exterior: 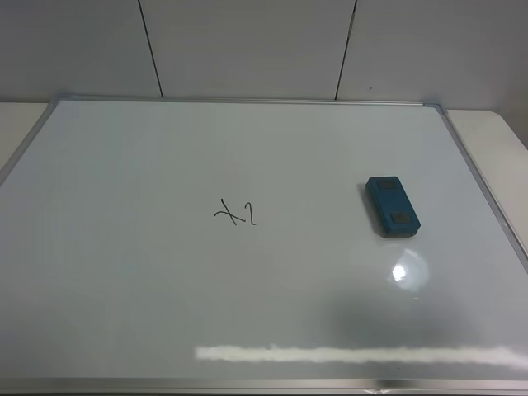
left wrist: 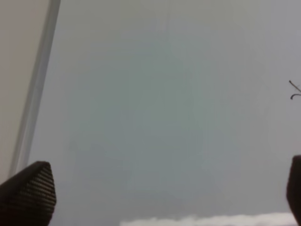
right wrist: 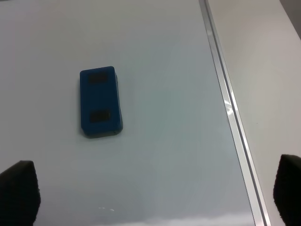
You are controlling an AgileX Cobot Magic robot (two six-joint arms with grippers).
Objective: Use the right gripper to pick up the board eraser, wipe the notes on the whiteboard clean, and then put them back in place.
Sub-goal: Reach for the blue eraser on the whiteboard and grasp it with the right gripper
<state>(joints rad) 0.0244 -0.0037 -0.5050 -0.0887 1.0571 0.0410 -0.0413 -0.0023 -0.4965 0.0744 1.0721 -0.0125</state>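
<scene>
A teal-blue board eraser (exterior: 393,205) with two dark patches lies flat on the right half of the whiteboard (exterior: 124,272). The notes (exterior: 235,213), a small black scribble, sit near the board's middle, left of the eraser. Neither arm shows in the exterior high view. In the right wrist view my right gripper (right wrist: 157,195) hangs open above the board, its fingertips (right wrist: 19,190) wide apart, with the board eraser (right wrist: 100,101) ahead of them and untouched. My left gripper (left wrist: 164,197) is open over bare whiteboard (left wrist: 150,122), and the edge of the notes (left wrist: 294,89) peeks in at the frame's side.
The board's thin silver frame (exterior: 487,198) runs along its right side, with pale table (exterior: 495,132) beyond it. The same frame (right wrist: 230,117) passes close to the right gripper. A panelled wall (exterior: 247,45) stands behind the board.
</scene>
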